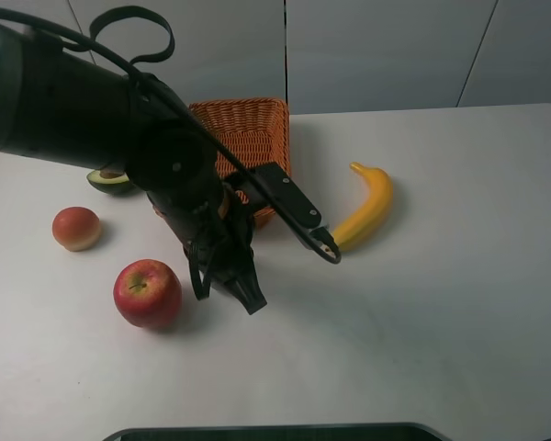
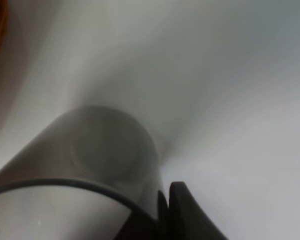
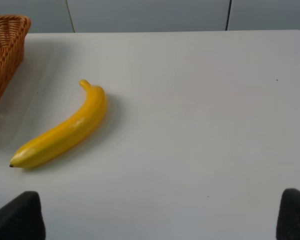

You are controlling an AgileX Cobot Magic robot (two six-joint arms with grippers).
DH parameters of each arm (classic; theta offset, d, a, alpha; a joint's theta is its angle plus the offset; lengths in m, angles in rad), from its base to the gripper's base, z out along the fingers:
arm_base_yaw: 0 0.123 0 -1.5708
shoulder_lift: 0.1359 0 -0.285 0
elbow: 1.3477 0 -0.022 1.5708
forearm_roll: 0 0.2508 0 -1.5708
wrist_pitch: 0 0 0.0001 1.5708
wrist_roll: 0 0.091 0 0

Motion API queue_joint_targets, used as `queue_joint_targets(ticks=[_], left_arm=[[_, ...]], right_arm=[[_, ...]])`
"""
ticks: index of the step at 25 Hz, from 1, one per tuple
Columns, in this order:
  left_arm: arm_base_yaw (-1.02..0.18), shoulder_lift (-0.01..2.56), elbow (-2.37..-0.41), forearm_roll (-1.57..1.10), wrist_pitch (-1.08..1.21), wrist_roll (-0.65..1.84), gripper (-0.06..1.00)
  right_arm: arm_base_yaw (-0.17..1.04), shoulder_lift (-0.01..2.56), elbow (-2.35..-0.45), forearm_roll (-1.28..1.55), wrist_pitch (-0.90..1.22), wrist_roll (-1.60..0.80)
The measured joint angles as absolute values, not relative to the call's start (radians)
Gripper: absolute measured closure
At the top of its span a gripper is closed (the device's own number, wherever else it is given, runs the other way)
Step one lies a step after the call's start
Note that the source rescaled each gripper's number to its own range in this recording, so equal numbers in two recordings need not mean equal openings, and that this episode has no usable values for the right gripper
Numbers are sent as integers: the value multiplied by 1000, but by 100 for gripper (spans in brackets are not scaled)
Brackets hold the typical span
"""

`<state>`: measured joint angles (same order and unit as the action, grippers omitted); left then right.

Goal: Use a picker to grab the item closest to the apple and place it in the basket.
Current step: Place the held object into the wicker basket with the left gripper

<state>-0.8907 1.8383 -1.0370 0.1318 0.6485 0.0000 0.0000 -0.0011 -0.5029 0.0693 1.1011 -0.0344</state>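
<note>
A red apple (image 1: 147, 292) sits on the white table at the front left. The thing nearest it is a round orange-red fruit (image 1: 76, 228) further back to its left. The orange wicker basket (image 1: 248, 129) stands at the back, partly behind my left arm. Just right of the apple, my left gripper (image 1: 225, 289) hangs closed. Its wrist view is blurred, showing one dark fingertip (image 2: 186, 212). My right gripper (image 3: 155, 220) is wide open over bare table, out of the exterior view.
A yellow banana (image 1: 367, 207) (image 3: 65, 130) lies right of the basket (image 3: 2, 55). An avocado half (image 1: 110, 180) sits at the back left, partly hidden by my left arm. A black bar (image 1: 289, 202) on the left wrist juts toward the banana.
</note>
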Motion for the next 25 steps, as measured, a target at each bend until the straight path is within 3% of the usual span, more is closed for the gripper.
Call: queue_joint_targets(ticks=[15, 21, 25], left_arm=[[-891, 1617, -1220, 76, 925, 0, 94], [-883, 1617, -1229, 177, 915, 0, 94], [-807, 1617, -1229, 184, 871, 0, 94]], right_arm=[[0, -1, -503, 69, 1101, -34], [0, -1, -503, 69, 1101, -34], [0, -1, -503, 69, 1101, -34]])
